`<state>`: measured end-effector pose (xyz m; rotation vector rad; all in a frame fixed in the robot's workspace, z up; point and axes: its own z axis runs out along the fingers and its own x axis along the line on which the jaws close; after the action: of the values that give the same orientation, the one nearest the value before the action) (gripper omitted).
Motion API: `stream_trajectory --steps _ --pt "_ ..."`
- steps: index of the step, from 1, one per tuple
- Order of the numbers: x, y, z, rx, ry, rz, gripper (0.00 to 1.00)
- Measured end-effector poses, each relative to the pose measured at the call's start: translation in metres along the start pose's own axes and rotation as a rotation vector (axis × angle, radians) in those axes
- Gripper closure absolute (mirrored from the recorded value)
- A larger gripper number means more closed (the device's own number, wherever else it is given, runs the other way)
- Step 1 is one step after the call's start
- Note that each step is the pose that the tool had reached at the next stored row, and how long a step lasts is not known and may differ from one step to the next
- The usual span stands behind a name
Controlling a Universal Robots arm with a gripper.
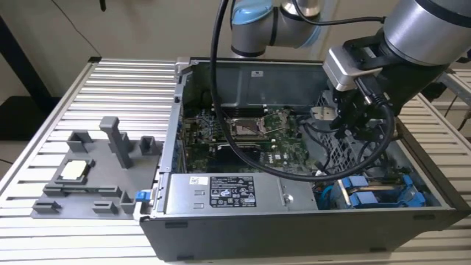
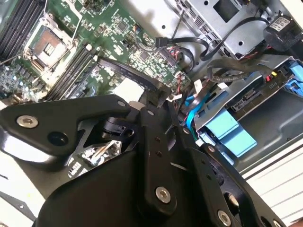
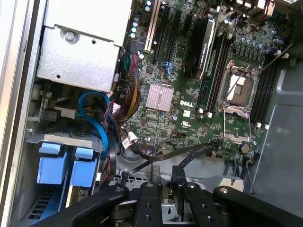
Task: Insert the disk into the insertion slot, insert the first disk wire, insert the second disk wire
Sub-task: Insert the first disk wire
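The arm's tool [image 1: 352,118] hangs inside the open computer case [image 1: 294,232], above the perforated metal beside the motherboard [image 1: 250,138]. Its black fingers [image 3: 163,189] sit close together in both wrist views; they seem pinched on a flat black cable [image 3: 189,153], though the contact point is hard to make out. The disk [image 1: 375,194] in its blue carrier sits in the insertion slot [image 1: 412,171] at the case's corner, next to the grey power supply [image 1: 235,193]. A grey fixture tray [image 1: 88,176] lies on the slatted worktop [image 1: 44,232].

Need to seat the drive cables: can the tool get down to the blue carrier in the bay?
Probably yes, tightly: the tool hangs inside the open case, but black cables drape above the blue carrier.
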<state>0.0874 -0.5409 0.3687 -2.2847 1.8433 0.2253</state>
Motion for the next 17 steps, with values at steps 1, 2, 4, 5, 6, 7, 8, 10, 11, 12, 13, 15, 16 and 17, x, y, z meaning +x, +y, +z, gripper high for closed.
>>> stream_trajectory --steps 1,2,4,5,6,7,8,10,11,12,13,15,16,17 --pt "0.0000 0.0000 0.0000 -0.0001 0.0000 0.000 0.75" --pt "0.0000 0.0000 0.0001 -0.0002 -0.0002 0.000 0.78" --pt "0.0000 0.0000 0.0000 -0.0004 -0.0002 0.000 0.85" --pt "0.0000 0.0000 0.0000 -0.0004 -0.0002 0.000 0.85" --pt "0.0000 0.0000 0.0000 -0.0005 -0.0002 0.000 0.85" --pt "0.0000 0.0000 0.0000 -0.0005 -0.0002 0.000 0.85" --pt "0.0000 0.0000 0.0000 -0.0008 -0.0002 0.000 0.85" --pt "0.0001 -0.0002 -0.0001 -0.0021 -0.0003 0.000 0.82" --pt "0.0002 -0.0008 -0.0001 -0.0023 -0.0005 0.000 0.82" --pt "0.0006 -0.0021 -0.0001 -0.0026 -0.0005 0.000 0.76" --pt "0.0010 -0.0041 0.0000 -0.0029 -0.0008 0.000 0.76" --pt "0.0016 -0.0076 -0.0004 -0.0050 -0.0011 0.001 0.70" --pt "0.0017 -0.0090 -0.0010 -0.0066 -0.0012 0.001 0.70" --pt "0.0014 -0.0100 -0.0030 -0.0099 -0.0020 0.002 0.70"
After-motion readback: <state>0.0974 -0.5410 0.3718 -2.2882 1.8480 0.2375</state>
